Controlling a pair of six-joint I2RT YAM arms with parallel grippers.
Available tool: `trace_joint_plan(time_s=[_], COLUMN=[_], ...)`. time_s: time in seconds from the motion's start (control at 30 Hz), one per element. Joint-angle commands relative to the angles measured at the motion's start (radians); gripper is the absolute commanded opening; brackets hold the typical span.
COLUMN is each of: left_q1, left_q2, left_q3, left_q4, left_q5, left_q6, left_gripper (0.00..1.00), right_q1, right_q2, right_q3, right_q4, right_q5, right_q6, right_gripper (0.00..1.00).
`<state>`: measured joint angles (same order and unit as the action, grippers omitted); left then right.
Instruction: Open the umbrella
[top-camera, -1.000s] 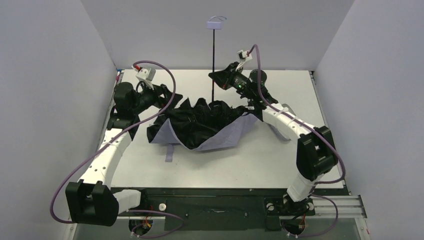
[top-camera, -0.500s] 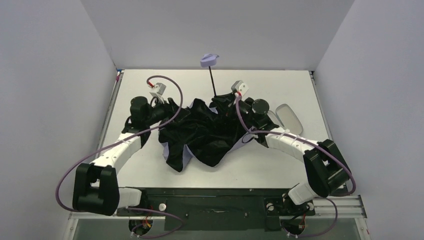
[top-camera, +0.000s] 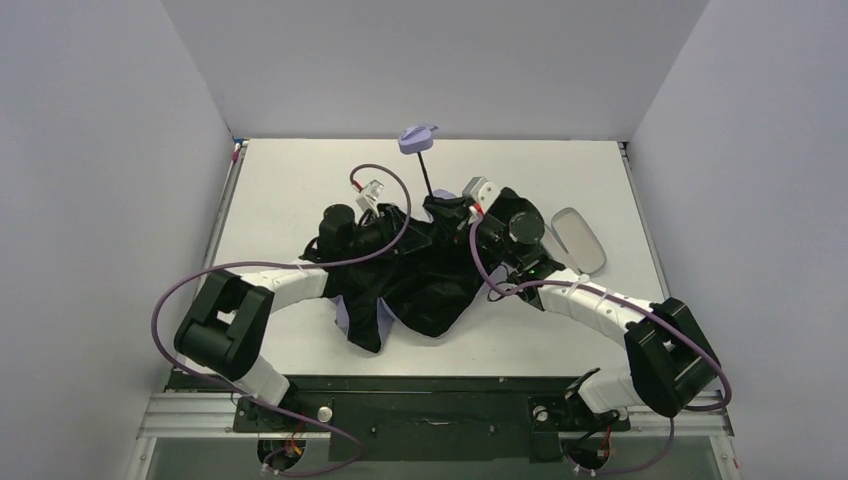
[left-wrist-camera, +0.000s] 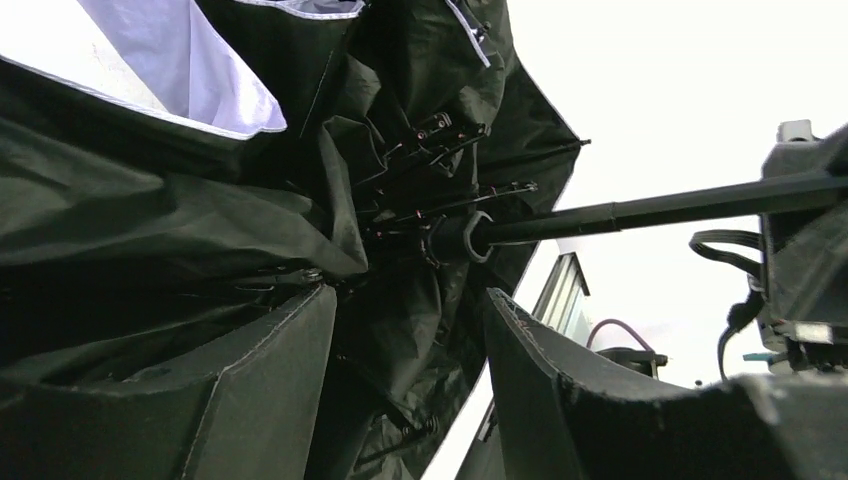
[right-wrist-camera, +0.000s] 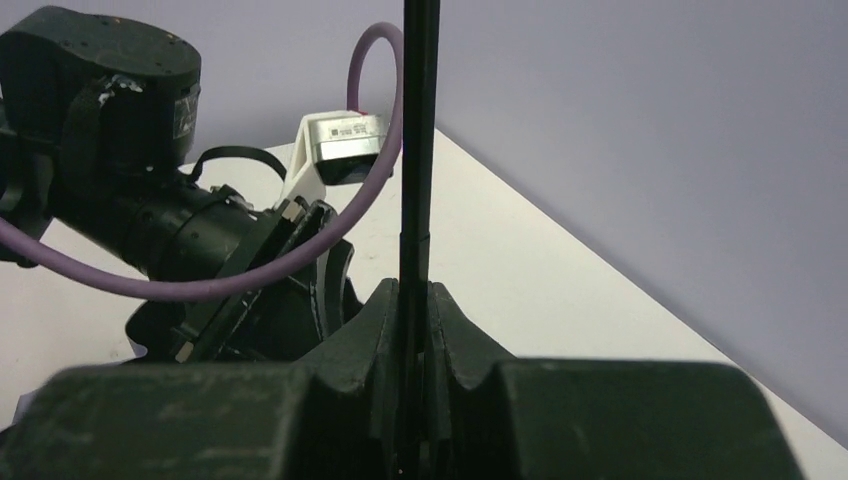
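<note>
Top external view: the left gripper sits at the left side of the crumpled umbrella at mid-table, jaws spread apart with black canopy folds between them. The shaft rises toward the rear wall, lilac handle uppermost. The right gripper is clamped on the shaft, and a pouch lies beside it on the right.

We see a robotics lab test cell: plain pale walls box in a white counter on three sides. A cabled left arm and right arm stand bolted to a metal frame at its near edge.
</note>
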<state>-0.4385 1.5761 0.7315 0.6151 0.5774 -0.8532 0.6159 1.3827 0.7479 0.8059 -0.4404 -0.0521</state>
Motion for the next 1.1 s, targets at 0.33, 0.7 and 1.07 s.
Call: trace_joint_plan(time_s=[0.33,0.7,1.07], left_q1=[0.131,0.155,0.038], left_q2=[-0.114,-0.344,-0.218], left_q3=[-0.051,0.26,0.465], left_q4=[-0.082,-0.103,0.029], left_q5=[-0.106,0.068,0.07], left_q6=[0.299,0.43,0.367], left_gripper=[0.59,0.81,0.86], right_q1=[0.01,0.006,0.036], right_q2=[-0.101,-0.053,-0.025], right_q3=[0.153,0.14,0.168], right_q4=[0.051,0.009,-0.02], right_q5=[0.022,-0.047,-0.066], right_q6=[0.134,0.119,0.091], right_gripper=[0.0,0.0,0.0])
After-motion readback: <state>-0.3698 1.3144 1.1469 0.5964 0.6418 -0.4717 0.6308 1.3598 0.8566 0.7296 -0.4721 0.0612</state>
